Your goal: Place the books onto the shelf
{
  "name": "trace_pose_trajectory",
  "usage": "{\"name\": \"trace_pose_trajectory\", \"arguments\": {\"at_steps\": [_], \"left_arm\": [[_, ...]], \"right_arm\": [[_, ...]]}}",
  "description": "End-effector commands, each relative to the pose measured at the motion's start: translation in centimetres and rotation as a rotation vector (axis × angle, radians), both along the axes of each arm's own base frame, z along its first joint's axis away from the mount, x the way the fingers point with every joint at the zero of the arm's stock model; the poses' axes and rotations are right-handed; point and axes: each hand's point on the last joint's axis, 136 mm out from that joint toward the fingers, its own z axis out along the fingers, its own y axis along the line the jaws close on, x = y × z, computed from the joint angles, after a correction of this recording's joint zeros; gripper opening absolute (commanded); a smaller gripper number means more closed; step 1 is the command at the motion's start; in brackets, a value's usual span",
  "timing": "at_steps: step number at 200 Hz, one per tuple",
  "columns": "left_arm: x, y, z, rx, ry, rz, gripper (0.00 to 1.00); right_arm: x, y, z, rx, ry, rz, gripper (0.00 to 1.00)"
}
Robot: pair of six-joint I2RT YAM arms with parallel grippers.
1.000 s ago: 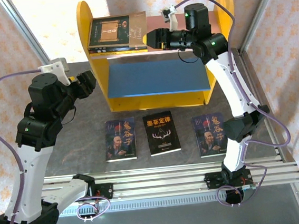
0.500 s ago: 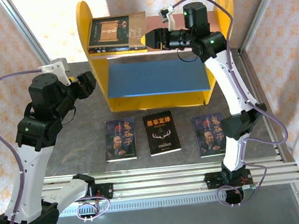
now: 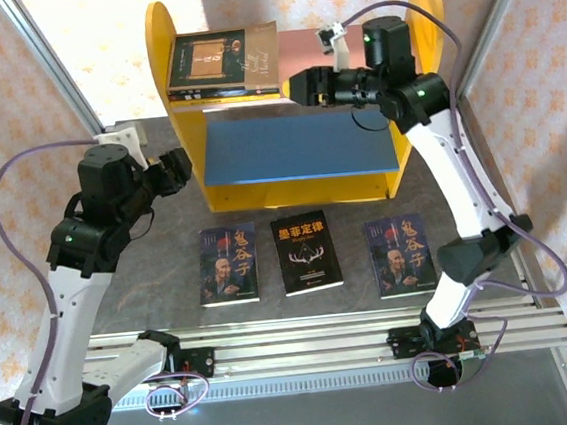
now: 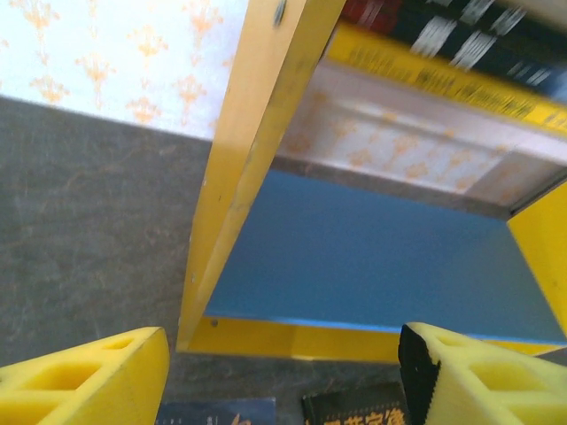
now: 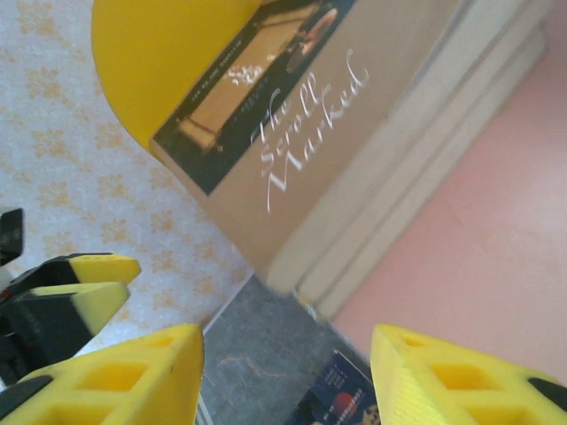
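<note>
The shelf stands at the back, with yellow sides, a pink upper board and a blue lower board. A tan-brown book tops a small stack at the left of the pink board; it also fills the upper part of the right wrist view. Three books lie flat on the table: a bearded-man cover, the black antlers cover and a second bearded-man cover. My right gripper hovers open and empty just right of the stack. My left gripper is open beside the shelf's left panel.
Grey tabletop runs in front of the shelf, with aluminium frame posts at both back corners. A yellow-spined book lies low in the stack. My left wrist view looks over the blue board.
My right gripper has pulled back to the right and slightly down, away from the stack. My left arm has shifted right and down, closer to the shelf's left panel.
</note>
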Motion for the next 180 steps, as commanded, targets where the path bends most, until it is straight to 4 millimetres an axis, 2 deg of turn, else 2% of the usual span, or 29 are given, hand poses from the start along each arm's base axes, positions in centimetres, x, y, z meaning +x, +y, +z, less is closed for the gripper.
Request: {"name": "trace_pose_trajectory", "arguments": {"at_steps": [1,17,27,40,62,78,80,86,106,114,118,135,157,180], "left_arm": [[-0.2,-0.6,-1.3,-0.051,0.009,-0.006,0.69],[-0.4,-0.7,-3.5,-0.087,0.051,0.01,0.67],[-0.5,-1.0,-4.9,-0.098,0.069,0.012,0.66],[-0.7,-1.2,-6.7,-0.104,0.073,0.032,0.66],[-0.7,-2.0,-10.2,-0.108,0.135,0.042,0.66],[-0.9,-3.3,-13.4,-0.127,0.201,0.049,0.64],[-1.0,-3.5,-13.8,-0.13,0.207,0.048,0.64],[-1.2,-4.1,-15.1,-0.142,0.231,0.048,0.64],[-1.8,-6.2,-18.8,-0.2,0.285,0.028,0.64],[-1.9,-6.7,-20.1,-0.208,0.304,0.033,0.64],[-1.9,-6.9,-20.7,-0.21,0.31,0.032,0.64],[-2.0,-8.0,-23.3,-0.208,0.352,0.025,0.63],[-1.9,-9.3,-25.5,-0.21,0.393,0.013,0.62],[-1.5,-9.9,-25.9,-0.171,0.406,0.007,0.63]], "right_arm": [[-1.9,-2.4,-0.3,-0.077,-0.051,-0.058,0.52],[-3.2,-3.7,-0.9,-0.089,-0.071,-0.102,0.52],[-3.9,-4.5,-1.9,-0.09,-0.067,-0.142,0.54],[-4.7,-5.4,-3.5,-0.091,-0.049,-0.183,0.55],[-5.8,-6.6,-7.3,-0.108,0.005,-0.243,0.55],[-6.3,-6.3,-12.1,-0.144,0.089,-0.236,0.56],[-6.7,-6.4,-12.0,-0.139,0.082,-0.239,0.56],[-7.0,-6.4,-13.4,-0.154,0.102,-0.242,0.56],[-7.1,-6.5,-20.0,-0.225,0.235,-0.27,0.54],[-7.3,-6.5,-22.0,-0.23,0.279,-0.275,0.52],[-7.2,-6.4,-23.9,-0.241,0.321,-0.274,0.52],[-7.6,-5.9,-28.4,-0.228,0.413,-0.273,0.51],[-7.9,-6.3,-32.7,-0.293,0.492,-0.302,0.49],[-7.9,-6.8,-34.9,-0.347,0.523,-0.319,0.49]]}}
